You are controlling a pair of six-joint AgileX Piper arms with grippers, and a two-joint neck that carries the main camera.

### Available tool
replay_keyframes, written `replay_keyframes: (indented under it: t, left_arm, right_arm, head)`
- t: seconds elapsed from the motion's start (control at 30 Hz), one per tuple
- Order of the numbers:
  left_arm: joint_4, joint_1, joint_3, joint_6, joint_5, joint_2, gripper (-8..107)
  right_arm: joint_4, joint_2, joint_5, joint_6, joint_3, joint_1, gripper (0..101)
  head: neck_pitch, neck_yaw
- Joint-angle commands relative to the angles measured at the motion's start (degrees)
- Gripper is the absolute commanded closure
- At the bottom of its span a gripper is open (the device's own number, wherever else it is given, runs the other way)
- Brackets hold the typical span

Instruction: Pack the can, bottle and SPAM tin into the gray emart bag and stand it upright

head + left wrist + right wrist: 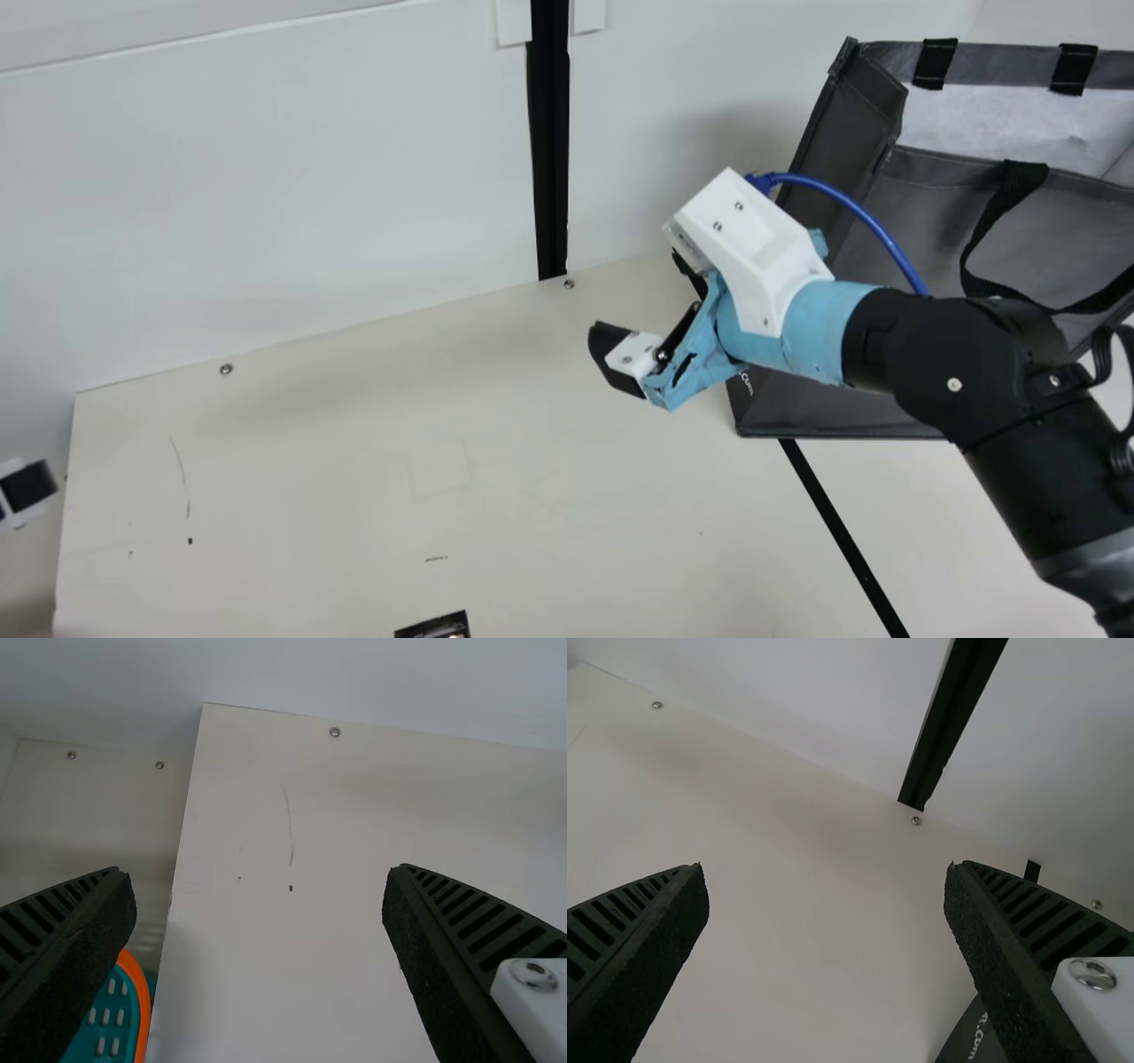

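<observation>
Hanging wide apart with nothing between them, the jaws of the right pincer (826, 868) have the gray emart bag (939, 204) just beside them, partly behind the arm. The left pincer (255, 870), well away, gapes empty too. That cloth looks light and floppy; I'd pinch its top hem (1001, 66), not the loose strap (1021, 182).

Bag (921, 199) on table (354, 461); right side

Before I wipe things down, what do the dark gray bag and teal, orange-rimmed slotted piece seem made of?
The dark gray bag looks like matte synthetic fabric: stitched edges, soft creases. The teal, orange-rimmed slotted piece is probably molded plastic: even colour, regular holes.
</observation>
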Motion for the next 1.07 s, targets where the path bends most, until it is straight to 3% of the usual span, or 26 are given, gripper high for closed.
replay_keyframes:
  t: [0.0, 0.33, 1.03]
  left_arm:
    - [0.0, 0.0, 0.0, 0.0, 0.0, 0.0, 9]
    - [0.0, 0.0, 0.0, 0.0, 0.0, 0.0, 9]
    - [0.0, 0.0, 0.0, 0.0, 0.0, 0.0, 9]
  right_arm:
    - [0.25, -0.4, -0.1, 0.09, 1.02, -0.27, 6]
    - [0.63, -2.28, -0.89, 0.68, 5.33, -1.32, 6]
    - [0.6, -2.29, -0.94, 0.69, 5.42, -1.25, 6]
  head:
    - [-1.3, -0.05]
    - [-1.3, -0.05]
    - [-1.3, -0.05]
